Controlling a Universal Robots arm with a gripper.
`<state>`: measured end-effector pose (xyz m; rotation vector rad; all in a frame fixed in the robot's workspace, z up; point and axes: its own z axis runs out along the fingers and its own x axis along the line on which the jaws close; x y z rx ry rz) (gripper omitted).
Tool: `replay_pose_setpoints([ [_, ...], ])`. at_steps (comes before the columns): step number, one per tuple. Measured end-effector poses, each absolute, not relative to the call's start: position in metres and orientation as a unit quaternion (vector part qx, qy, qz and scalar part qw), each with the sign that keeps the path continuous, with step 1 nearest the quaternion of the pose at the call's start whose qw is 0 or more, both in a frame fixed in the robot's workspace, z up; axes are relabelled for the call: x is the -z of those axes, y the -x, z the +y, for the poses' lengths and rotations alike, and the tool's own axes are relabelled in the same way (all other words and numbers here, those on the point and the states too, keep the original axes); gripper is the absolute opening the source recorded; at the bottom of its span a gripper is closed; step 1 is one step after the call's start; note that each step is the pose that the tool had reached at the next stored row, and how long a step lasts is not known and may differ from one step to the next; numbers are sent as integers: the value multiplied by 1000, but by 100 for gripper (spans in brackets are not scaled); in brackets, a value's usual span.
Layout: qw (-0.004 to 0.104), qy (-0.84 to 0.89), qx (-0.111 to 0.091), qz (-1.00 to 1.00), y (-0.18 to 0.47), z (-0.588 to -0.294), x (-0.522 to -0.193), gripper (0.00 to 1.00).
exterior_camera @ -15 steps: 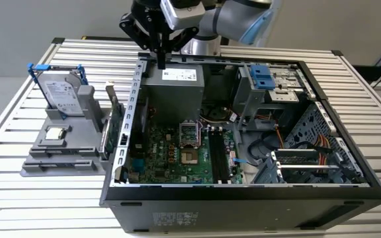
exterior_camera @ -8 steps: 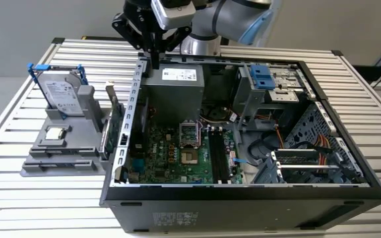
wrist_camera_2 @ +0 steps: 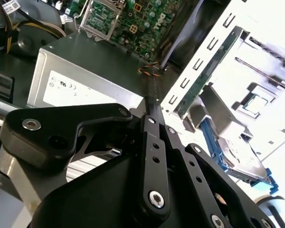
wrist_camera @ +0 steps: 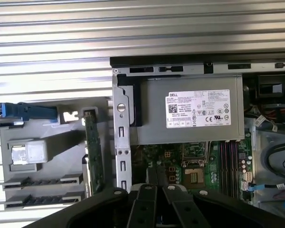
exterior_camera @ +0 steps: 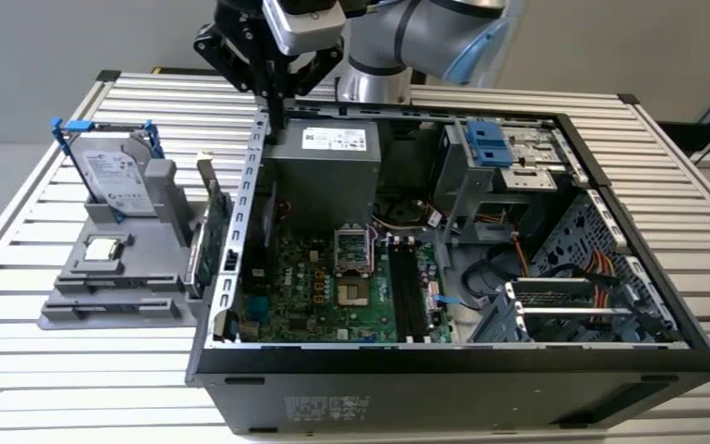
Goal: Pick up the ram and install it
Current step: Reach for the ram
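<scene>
My gripper [exterior_camera: 277,129] hangs over the far corner of the open computer case [exterior_camera: 226,277], on the exterior view's left, just above the edge of the grey power supply [exterior_camera: 324,171]. Its black fingers point down and are shut, and I see nothing between them in both wrist views [wrist_camera_2: 151,102] [wrist_camera: 156,173]. The ram is out of view. Black memory slots [exterior_camera: 407,296] run along the green motherboard [exterior_camera: 318,287] inside the case, to the right of the processor socket [exterior_camera: 352,254].
A grey holder [exterior_camera: 115,310] stands on the slatted table on the exterior view's left. It carries a silver hard drive in a blue-clipped frame [exterior_camera: 115,176] and a green expansion card with a metal bracket [exterior_camera: 214,236], upright beside the case wall. Cables and drive bays [exterior_camera: 540,277] crowd the case's right half.
</scene>
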<state>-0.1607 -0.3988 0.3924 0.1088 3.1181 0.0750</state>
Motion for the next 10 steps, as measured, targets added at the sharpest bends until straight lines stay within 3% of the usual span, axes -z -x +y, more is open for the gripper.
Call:
replay_pose_setpoints([
  [10,10,-35,-24,999,172,-399,-392,0],
])
